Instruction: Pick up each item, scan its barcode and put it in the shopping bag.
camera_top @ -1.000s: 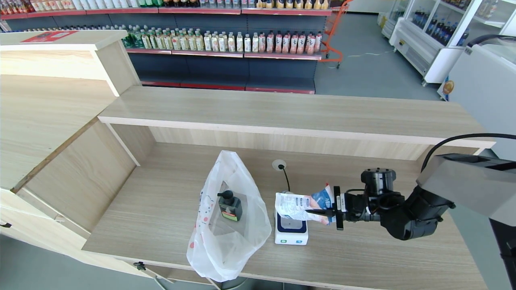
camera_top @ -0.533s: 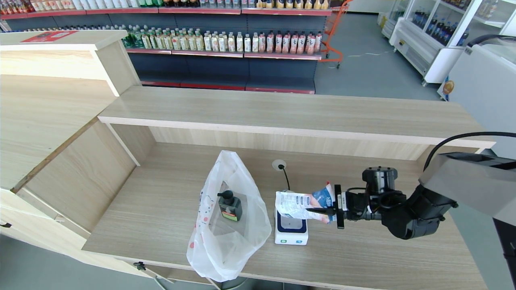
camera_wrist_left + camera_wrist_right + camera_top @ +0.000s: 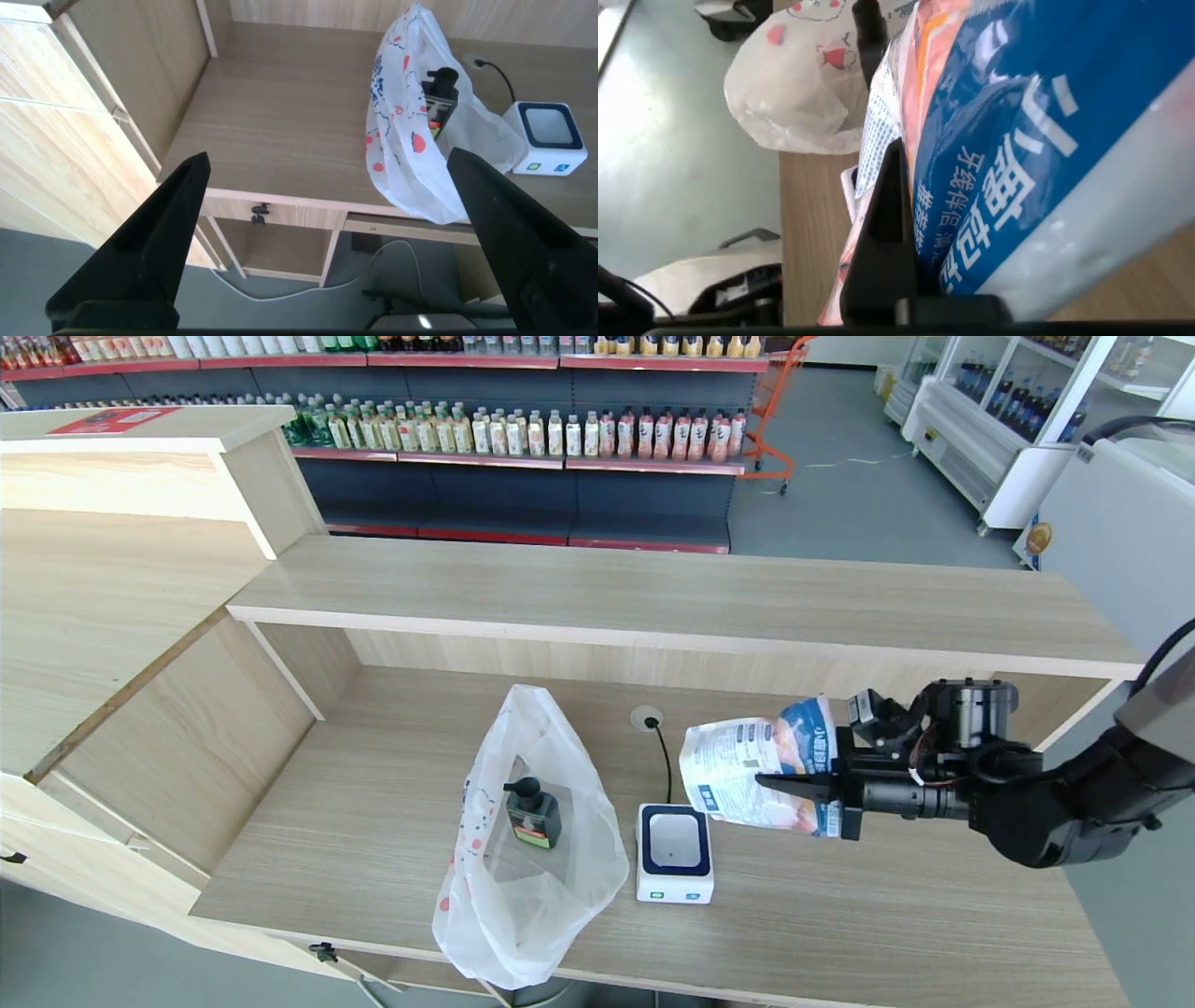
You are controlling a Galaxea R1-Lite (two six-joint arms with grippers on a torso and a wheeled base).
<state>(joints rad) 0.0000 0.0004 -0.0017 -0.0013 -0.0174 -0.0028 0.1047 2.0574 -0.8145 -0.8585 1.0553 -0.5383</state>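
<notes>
A blue, white and orange dental floss packet (image 3: 747,767) hangs in the air above the counter, right of and behind the scanner (image 3: 674,865). My right gripper (image 3: 795,790) is shut on the packet's right end. In the right wrist view the packet (image 3: 1036,159) is pressed against a dark finger (image 3: 887,233). The white shopping bag (image 3: 523,868) stands left of the scanner with a black pump bottle (image 3: 532,812) inside. My left gripper (image 3: 327,252) is open and holds nothing, off the counter's front edge; beyond it are the bag (image 3: 411,140) and scanner (image 3: 547,131).
The scanner's black cable (image 3: 661,747) runs to a grommet hole (image 3: 646,717) at the back of the wooden counter (image 3: 373,803). A raised shelf (image 3: 653,597) borders the back and a side panel (image 3: 187,747) the left. Bare counter lies right of the scanner.
My right gripper has lifted the packet from just over the scanner up, back and to the right, and the packet has turned so that more of its printed face shows.
</notes>
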